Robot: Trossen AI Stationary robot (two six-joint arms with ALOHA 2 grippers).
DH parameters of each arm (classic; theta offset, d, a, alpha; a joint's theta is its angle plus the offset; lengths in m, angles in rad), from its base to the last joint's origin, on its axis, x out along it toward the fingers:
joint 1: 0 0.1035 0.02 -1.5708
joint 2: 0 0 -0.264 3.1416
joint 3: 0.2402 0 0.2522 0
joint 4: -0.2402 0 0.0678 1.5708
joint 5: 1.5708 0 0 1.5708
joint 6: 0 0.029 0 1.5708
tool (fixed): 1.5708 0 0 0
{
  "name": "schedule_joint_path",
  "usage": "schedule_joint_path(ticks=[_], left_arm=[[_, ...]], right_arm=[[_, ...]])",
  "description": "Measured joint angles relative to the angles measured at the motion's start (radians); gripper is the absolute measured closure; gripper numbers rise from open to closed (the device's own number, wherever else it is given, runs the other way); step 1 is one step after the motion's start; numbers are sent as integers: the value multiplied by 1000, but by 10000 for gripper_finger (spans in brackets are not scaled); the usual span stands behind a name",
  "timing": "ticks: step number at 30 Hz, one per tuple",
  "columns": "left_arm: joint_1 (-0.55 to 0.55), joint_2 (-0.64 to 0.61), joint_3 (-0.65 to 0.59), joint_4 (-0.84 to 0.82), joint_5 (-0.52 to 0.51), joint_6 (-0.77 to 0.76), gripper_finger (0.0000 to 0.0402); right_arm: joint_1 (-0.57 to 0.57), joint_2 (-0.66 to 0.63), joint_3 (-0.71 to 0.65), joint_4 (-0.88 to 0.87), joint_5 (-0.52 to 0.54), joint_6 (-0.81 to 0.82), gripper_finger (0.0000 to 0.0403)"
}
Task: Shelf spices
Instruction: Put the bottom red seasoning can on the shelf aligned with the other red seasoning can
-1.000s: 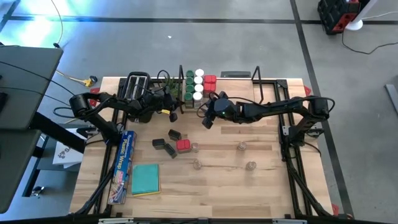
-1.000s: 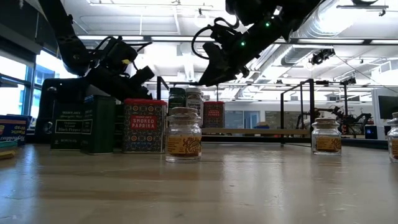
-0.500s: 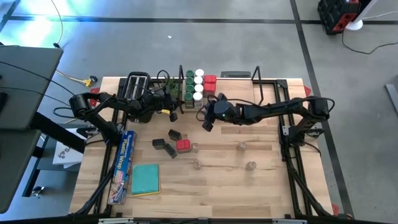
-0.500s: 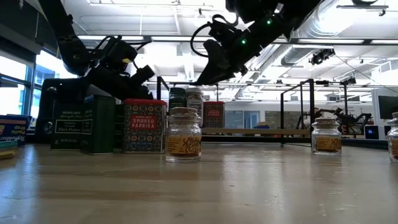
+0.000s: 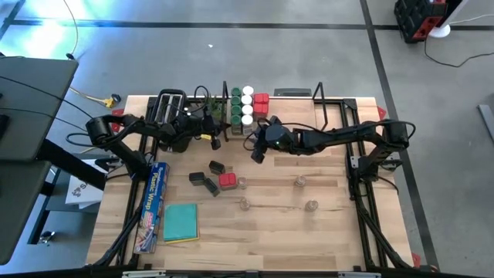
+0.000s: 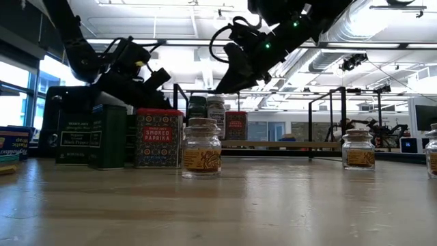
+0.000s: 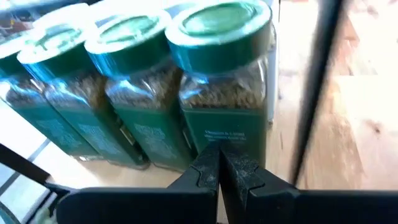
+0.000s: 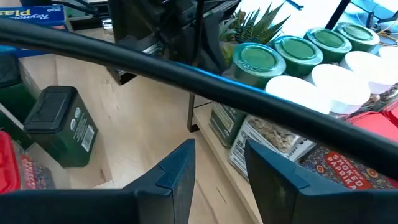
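Observation:
On the shelf (image 5: pixel 340 105), green-lidded jars (image 5: pixel 235 110), white-lidded jars (image 5: pixel 247 104) and red tins (image 5: pixel 261 101) stand in rows at its left end. My left gripper (image 5: pixel 215 141) is shut, level with the nearest green-lidded jar (image 7: pixel 224 93). My right gripper (image 5: pixel 258 152) hovers open above the table, just near of the rows (image 8: pixel 219 175). Dark tins (image 5: pixel 204 181), a red tin (image 5: pixel 227 181) and several tiny clear jars (image 5: pixel 299 181) stand on the table. My left gripper has its shut fingertips (image 7: pixel 219 163) against the label face (image 7: pixel 231 134) of the nearest green-lidded jar, low on its side. The fingers come level from the table's left. The jar stands upright on the shelf plank with the other green jars behind it.
A black toaster (image 5: pixel 170 108) and a small plant (image 5: pixel 210 104) sit behind my left arm. A foil-wrap box (image 5: pixel 154 205) and a teal pad (image 5: pixel 181 222) lie at the near left. The shelf's black frame bar (image 8: pixel 186 81) crosses the right wrist view.
My left gripper has edged toward the shelf's jar rows and risen a little. In the low view the jars and the red tin on the shelf have shifted slightly toward the table's right. My right gripper has stayed open.

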Motion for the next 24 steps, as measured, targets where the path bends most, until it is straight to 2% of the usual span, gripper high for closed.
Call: schedule_joint_path(ticks=[2, 7, 11, 16, 24], left_arm=[[1, 0, 9, 0, 1, 0, 402], [1, 0, 21, -2, 2, 0, 402], [0, 1, 21, -42, -2, 0, 401], [0, 0, 21, -79, -6, 0, 401], [0, 1, 21, -87, -9, -10, 402]], right_arm=[[-1, 0, 0, -19, 10, 7, 270], [-26, 0, 0, -116, 113, 141, 270], [-65, 15, 0, -141, 110, 204, 270], [-101, 64, 0, -75, 60, 213, 270], [-112, 119, 0, -49, 48, 238, 270]])
